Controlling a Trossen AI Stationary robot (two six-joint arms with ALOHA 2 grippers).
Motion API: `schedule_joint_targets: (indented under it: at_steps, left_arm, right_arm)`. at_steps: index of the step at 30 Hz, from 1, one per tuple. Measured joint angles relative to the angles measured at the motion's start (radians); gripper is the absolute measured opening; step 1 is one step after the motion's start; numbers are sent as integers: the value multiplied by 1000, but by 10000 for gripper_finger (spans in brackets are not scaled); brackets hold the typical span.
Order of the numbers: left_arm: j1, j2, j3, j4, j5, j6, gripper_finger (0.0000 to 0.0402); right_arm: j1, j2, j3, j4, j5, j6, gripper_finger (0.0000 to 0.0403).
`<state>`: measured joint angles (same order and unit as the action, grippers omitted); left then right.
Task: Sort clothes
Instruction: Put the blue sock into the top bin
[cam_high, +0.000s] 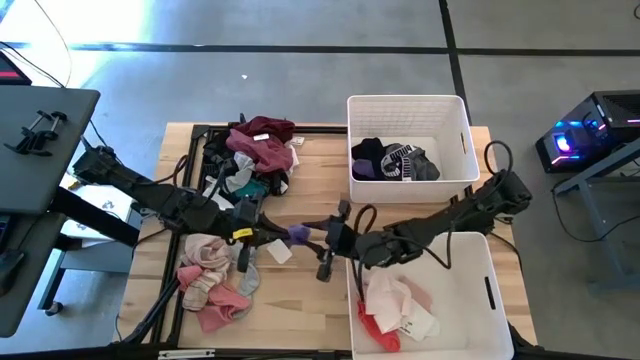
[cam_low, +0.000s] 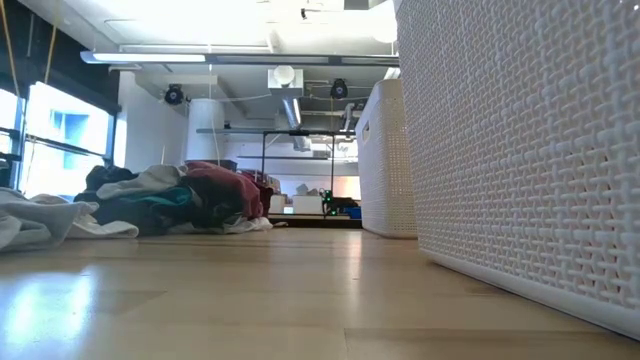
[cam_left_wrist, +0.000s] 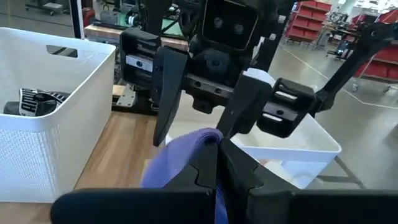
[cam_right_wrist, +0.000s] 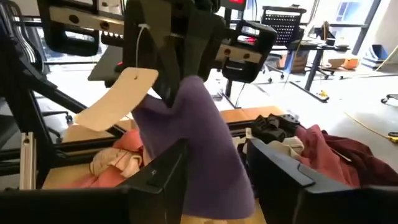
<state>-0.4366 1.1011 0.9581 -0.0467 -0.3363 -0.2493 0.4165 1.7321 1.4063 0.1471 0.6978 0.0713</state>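
A: Wide shot first. The table (cam_high: 320, 290) carries two white bins on its right side, the far bin (cam_high: 460, 150) holding dark clothes (cam_high: 392, 160) and a striped piece, the near bin (cam_high: 480, 310) holding pale and red clothes (cam_high: 395, 310).

B: And two heaps on the left. The far pile (cam_high: 255, 150) is maroon, black and white, and the near pile (cam_high: 212, 275) is pink and cream. From table height that far pile (cam_low: 170, 205) sits well back, with a bin wall (cam_low: 520, 150) filling the right of the view.

A: Now the arms. The left arm (cam_high: 150, 195) stretches high from the table's left edge, slanting toward the middle. The right arm (cam_high: 450, 215) reaches in from the right, passing between the two bins, its forearm over the near bin's corner.

B: They meet mid-table, nose to nose. The left gripper (cam_high: 272, 236) and right gripper (cam_high: 318, 238) face each other, with a small purple cloth (cam_high: 298, 234) between them.

A: Left wrist camera: the left fingers (cam_left_wrist: 249, 177) are closed tight on the purple cloth (cam_left_wrist: 180, 162), pinching it.

B: Right wrist camera: the right fingers (cam_right_wrist: 280, 168) stand parted on either side of the purple cloth (cam_right_wrist: 205, 137), which hangs down between them. A tan tag (cam_right_wrist: 115, 99) dangles beside it.

A: Whether the right fingers touch the fabric, I can't tell.
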Motion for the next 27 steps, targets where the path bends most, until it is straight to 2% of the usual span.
schedule_joint_targets:
  at_steps: [5,8,12,14,18,23,27]
  left_arm:
    - [10,2,0,1,3,6,0]
    - [13,3,0,1,3,19,0]
    - [14,3,0,17,3,28,0]
    - [13,2,0,16,3,24,2]
    - [9,2,0,9,0,19,22]
    - [7,1,0,-83,4,-24,56]
    - [3,1,0,-157,35,-99,70]
  right_arm:
    - [-18,2,0,1,-139,31,133]
    - [-27,2,0,0,-197,74,91]
    - [-31,2,0,0,-193,85,18]
    - [-28,1,0,-2,-148,90,10]
    - [-3,-44,0,-38,10,135,15]
    - [19,-194,1,-154,206,149,6]
    - [-13,-339,1,-344,340,210,6]
